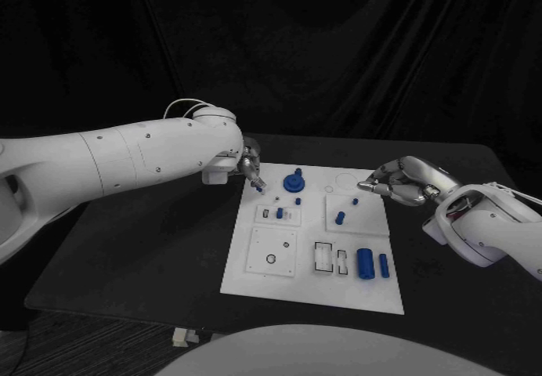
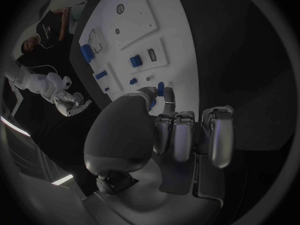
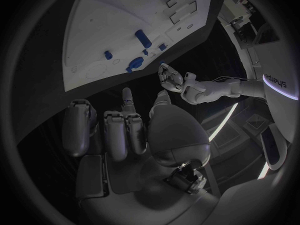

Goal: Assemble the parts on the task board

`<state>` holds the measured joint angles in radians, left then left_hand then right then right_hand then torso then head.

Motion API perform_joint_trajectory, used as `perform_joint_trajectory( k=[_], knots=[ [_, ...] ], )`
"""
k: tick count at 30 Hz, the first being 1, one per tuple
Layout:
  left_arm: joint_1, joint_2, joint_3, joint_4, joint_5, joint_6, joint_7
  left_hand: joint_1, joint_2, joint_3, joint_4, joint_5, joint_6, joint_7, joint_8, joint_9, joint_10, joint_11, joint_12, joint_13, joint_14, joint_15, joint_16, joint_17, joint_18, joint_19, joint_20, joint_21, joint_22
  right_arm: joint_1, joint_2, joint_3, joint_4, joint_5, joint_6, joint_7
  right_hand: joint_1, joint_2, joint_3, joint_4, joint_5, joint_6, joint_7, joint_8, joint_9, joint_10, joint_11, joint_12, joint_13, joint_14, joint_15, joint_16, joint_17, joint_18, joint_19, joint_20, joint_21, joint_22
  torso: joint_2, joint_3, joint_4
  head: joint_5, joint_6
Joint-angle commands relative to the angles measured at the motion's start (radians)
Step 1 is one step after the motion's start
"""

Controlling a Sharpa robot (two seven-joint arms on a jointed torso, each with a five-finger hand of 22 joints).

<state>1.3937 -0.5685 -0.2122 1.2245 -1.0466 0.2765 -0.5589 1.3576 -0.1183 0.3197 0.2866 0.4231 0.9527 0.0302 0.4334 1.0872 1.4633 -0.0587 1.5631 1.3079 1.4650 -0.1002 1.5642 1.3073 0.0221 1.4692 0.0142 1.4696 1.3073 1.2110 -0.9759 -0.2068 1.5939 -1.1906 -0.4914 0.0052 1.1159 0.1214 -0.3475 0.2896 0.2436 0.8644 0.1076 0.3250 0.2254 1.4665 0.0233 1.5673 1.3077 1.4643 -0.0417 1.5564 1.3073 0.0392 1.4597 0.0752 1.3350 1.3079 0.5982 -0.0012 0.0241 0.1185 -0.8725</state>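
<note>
The white task board (image 1: 254, 270) lies in the middle of the black table. My left hand (image 1: 248, 167) hovers over the board's far left corner and pinches a small blue part (image 1: 260, 188) between thumb and a finger; the same small blue part (image 2: 160, 89) shows at the fingertips of my left hand (image 2: 178, 132) in the left wrist view. A round blue part with a peg (image 1: 294, 182) stands just right of it. My right hand (image 1: 399, 182) hangs at the board's far right edge with its fingers curled in and nothing in them; the right hand (image 3: 122, 130) looks the same in its wrist view.
Small blue pegs (image 1: 298, 200) (image 1: 353, 201) stand in the board's middle plates. A large blue cylinder (image 1: 365, 262) and a thinner one (image 1: 384, 265) lie near the front right, beside two slots (image 1: 325, 257). Black table (image 1: 135, 258) surrounds the board.
</note>
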Motion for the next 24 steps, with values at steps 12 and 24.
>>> perform_joint_trajectory(
  k=[12,24],
  knots=[
    [-0.003,-0.004,0.000,0.066,0.002,0.041,-0.102,-0.022,-0.006,0.028,-0.007,-0.017,0.022,-0.022,-0.012,-0.005,0.096,-0.001,-0.007,0.248,0.106,-0.005,0.007,0.263,0.004,0.053,-0.006,-0.010,0.229,-0.003,0.000,0.001,0.004,-0.005,-0.005,-0.011,0.013,-0.002,-0.006,-0.002,0.004,-0.002,0.002,-0.006,-0.002,0.104,0.008,0.004,0.263,0.097,0.006,-0.003,0.224,0.020,-0.005,-0.001,-0.005,0.185,0.002,0.0000,-0.0004,0.003,0.000],
    [-0.035,-0.007,0.000,0.086,0.002,0.009,-0.138,-0.026,-0.006,0.037,-0.009,-0.012,0.022,-0.022,-0.014,-0.006,0.095,-0.001,-0.008,0.247,0.106,-0.005,0.007,0.263,0.003,0.053,-0.006,-0.009,0.230,-0.009,0.000,0.001,0.004,-0.005,-0.004,-0.011,0.022,-0.004,-0.006,-0.004,0.006,-0.001,0.001,-0.006,-0.002,0.104,0.008,0.004,0.263,0.097,0.006,-0.003,0.224,0.020,-0.005,-0.001,-0.005,0.185,0.003,0.0000,-0.0003,0.002,0.000]
  ],
)
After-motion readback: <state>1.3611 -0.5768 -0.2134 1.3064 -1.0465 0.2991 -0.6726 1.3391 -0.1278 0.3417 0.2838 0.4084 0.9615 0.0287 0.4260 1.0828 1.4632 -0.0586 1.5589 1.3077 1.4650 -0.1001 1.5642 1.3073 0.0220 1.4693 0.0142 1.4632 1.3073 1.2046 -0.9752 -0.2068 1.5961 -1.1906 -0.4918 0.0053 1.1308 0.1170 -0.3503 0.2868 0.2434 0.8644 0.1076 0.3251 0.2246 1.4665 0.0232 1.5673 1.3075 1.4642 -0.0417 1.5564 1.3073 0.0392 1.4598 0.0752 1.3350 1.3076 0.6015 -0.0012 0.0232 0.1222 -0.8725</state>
